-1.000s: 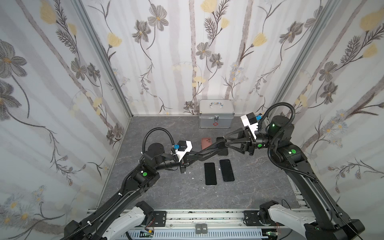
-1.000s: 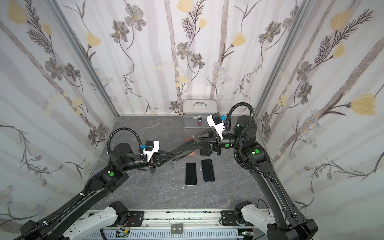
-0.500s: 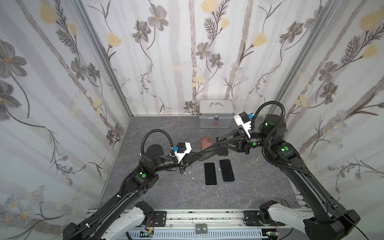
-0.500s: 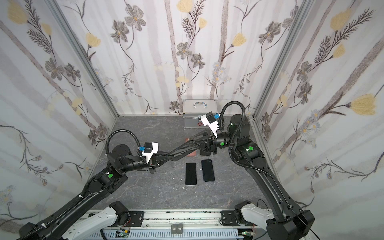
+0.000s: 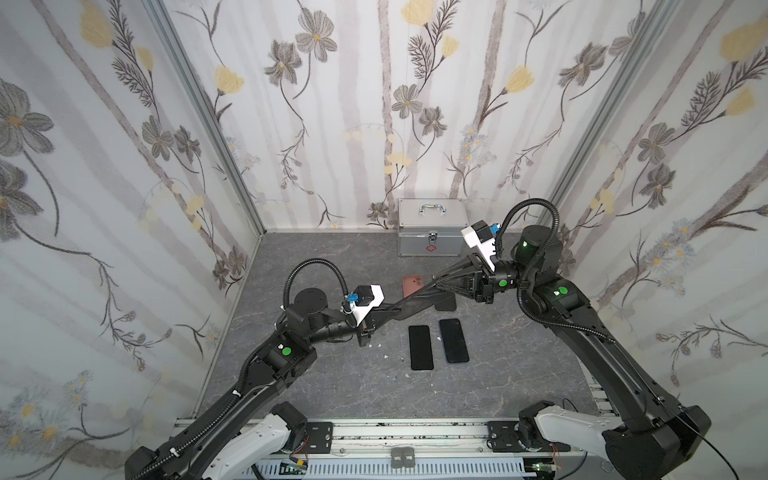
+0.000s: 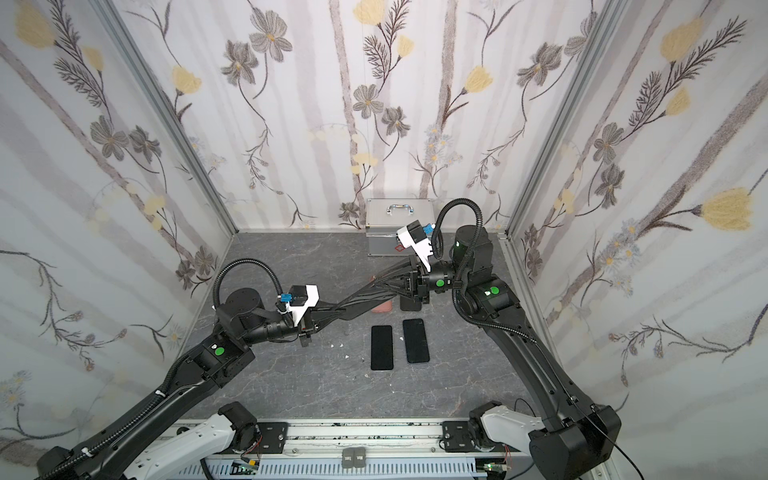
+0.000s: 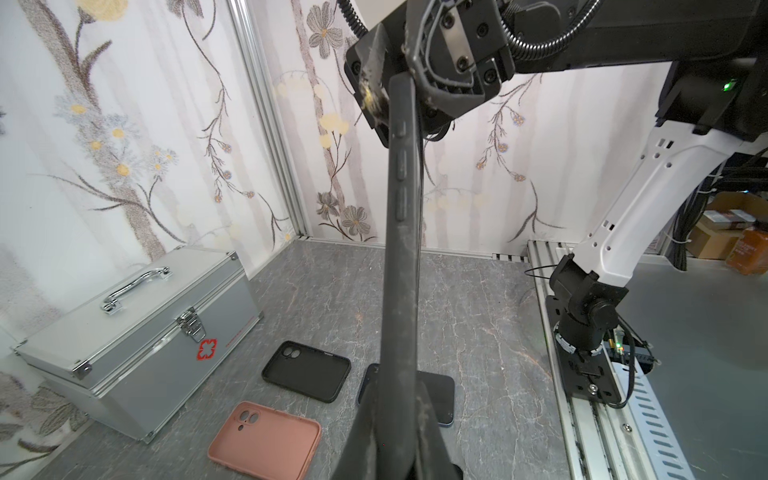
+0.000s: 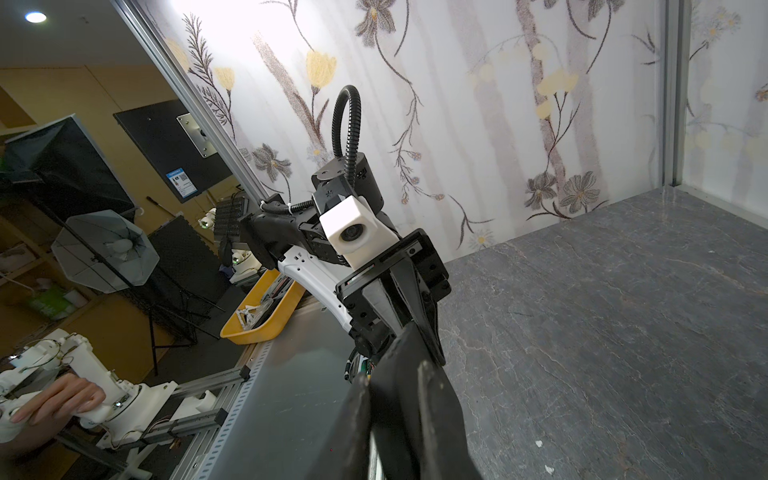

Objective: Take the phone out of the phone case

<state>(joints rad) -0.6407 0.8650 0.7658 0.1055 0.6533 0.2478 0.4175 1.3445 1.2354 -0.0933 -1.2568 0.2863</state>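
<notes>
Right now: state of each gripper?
Left gripper: closed, holding one end of the cased phone in the air.
Right gripper: closed on its other end.

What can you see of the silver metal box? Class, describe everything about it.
The silver metal box looks like smooth aluminium with metal corner guards. A chrome handle lies on its lid, a latch fastens the front, beside a red cross emblem. It is shut, upright, standing on the grey tabletop by the back wall; nothing else touches it.
</notes>
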